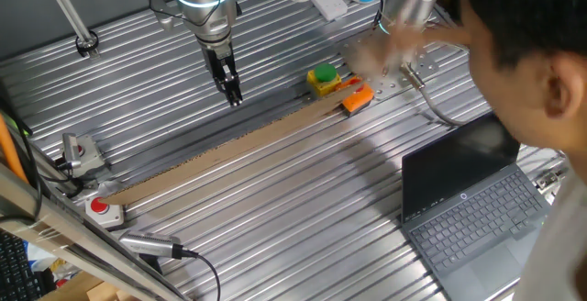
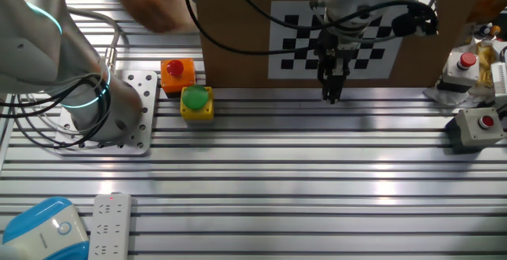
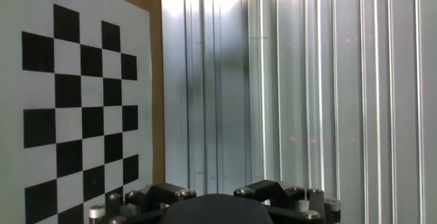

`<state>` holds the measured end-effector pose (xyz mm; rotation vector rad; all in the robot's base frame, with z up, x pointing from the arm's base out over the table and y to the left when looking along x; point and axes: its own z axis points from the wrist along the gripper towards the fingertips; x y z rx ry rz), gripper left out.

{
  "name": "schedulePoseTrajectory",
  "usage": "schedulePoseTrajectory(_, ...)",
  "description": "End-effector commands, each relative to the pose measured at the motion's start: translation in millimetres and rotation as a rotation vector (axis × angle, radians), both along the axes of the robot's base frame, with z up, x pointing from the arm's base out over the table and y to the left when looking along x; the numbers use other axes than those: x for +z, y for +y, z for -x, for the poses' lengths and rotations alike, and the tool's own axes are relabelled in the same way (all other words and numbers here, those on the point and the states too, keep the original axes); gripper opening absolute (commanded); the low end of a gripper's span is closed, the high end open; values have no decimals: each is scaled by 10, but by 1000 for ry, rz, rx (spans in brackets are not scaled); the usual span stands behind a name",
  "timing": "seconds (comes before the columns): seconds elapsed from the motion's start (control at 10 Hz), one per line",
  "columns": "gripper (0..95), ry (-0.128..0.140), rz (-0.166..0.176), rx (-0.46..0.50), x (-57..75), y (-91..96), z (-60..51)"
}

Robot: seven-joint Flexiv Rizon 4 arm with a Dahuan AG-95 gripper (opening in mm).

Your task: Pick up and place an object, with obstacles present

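The gripper [image 1: 235, 99] hangs over the ribbed metal table [image 1: 303, 209] at upper centre of one fixed view, its fingers wide open with nothing between them, tips well above the surface. The small block is not visible in any view.

The long tan strip [image 1: 248, 150] runs diagonally from lower left to centre right in that view, just in front of the gripper. In the other fixed view it appears as an upright brown board [image 2: 238, 38] carrying a checkerboard sheet [image 2: 337, 42], directly behind the gripper [image 2: 331, 93].

At the strip's right end stand a yellow box with green button [image 1: 322, 79] and an orange box [image 1: 358, 98]. A laptop [image 1: 477, 200] occupies the lower right, with a person's head [image 1: 532, 53] above it. A red button unit [image 1: 103, 209] sits at the lower left edge.

The hand view alone shows the checkerboard [image 3: 75, 115] close at left and bare grooves to the right.
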<state>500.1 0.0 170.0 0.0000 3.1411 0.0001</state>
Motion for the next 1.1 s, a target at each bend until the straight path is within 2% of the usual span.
schedulePoseTrajectory(0.1, 0, 16, 27, 128, 0, 0, 1)
schedulePoseTrajectory(0.5, 0, 26, 27, 131, 0, -1, 1)
schedulePoseTrajectory(0.9, 0, 18, 2, 87, 6, -21, 12)
schedulePoseTrajectory(1.1, 0, 18, 2, 84, 7, -27, 15)
